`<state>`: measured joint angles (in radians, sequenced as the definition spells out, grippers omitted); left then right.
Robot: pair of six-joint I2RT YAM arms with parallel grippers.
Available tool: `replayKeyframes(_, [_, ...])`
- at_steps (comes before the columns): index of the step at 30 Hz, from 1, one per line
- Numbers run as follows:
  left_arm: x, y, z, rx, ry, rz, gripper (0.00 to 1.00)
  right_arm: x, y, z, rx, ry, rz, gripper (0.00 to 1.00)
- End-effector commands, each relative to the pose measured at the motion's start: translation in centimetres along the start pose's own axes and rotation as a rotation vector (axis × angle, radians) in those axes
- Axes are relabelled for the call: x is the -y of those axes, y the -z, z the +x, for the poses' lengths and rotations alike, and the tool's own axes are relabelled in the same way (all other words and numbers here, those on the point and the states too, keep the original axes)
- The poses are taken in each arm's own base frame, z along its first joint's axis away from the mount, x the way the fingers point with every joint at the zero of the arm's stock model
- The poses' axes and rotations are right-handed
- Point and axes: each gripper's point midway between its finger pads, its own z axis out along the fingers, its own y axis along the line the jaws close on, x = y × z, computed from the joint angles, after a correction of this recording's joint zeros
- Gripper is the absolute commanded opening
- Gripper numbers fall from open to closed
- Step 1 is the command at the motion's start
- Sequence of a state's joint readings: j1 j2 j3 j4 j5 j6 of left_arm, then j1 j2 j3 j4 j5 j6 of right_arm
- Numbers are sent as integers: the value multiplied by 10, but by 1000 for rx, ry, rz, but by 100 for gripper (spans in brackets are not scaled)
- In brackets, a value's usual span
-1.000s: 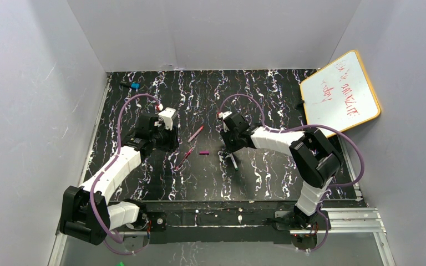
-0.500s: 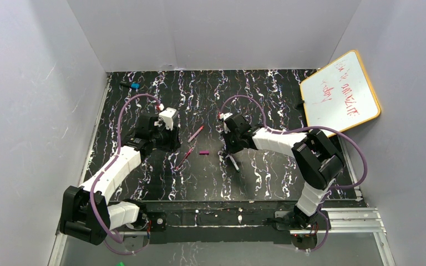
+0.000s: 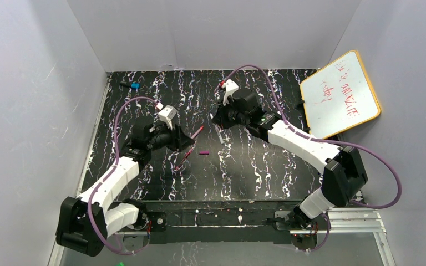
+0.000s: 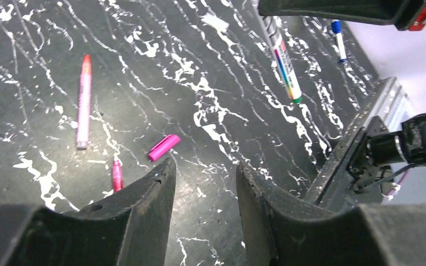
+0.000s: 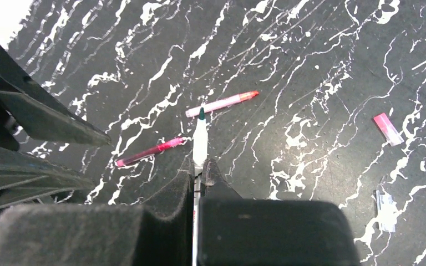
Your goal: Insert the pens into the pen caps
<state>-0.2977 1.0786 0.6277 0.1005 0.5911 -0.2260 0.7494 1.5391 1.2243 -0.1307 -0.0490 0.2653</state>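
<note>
My right gripper [image 5: 198, 166] is shut on a whitish pen with a green tip [image 5: 199, 136], which sticks out past the fingers above the table. Below it lie a pink pen [image 5: 222, 102] and a red pen [image 5: 150, 152]. In the left wrist view the magenta pen cap [image 4: 163, 147] lies just ahead of my open left gripper [image 4: 202, 163], with the pink pen [image 4: 83, 102] and the red pen [image 4: 116, 174] to its left. From above, the left gripper [image 3: 190, 142] hovers beside the magenta cap [image 3: 203, 152], and the right gripper [image 3: 220, 122] is behind it.
A pink cap [image 5: 388, 128] and a clear cap [image 5: 387, 210] lie to the right in the right wrist view. A blue-and-black item [image 3: 132, 85] sits at the back left. A whiteboard [image 3: 339, 93] leans at the back right. A blue pen [image 4: 338, 41] lies farther off.
The right gripper shut on the whitish pen, lifted it off the table and swung toward the back. The left gripper tipped forward and reached right, toward the pens and the cap.
</note>
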Motion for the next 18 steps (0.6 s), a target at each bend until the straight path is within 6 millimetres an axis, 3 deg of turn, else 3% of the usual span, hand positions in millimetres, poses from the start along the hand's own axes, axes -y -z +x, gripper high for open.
replayKeyframes(1, [41, 5, -27, 144, -8, 200, 44, -25, 17, -43, 142, -21, -90, 1])
replayKeyframes(5, [67, 14, -48, 321, 45, 346, 48, -45, 26, -69, 202, -45, -167, 1])
replayKeyframes(9, [75, 5, -43, 325, 66, 367, 48, -56, 31, -84, 245, -60, -215, 1])
replayKeyframes(18, [100, -15, -37, 306, 51, 424, 48, -70, 33, -87, 234, -73, -276, 1])
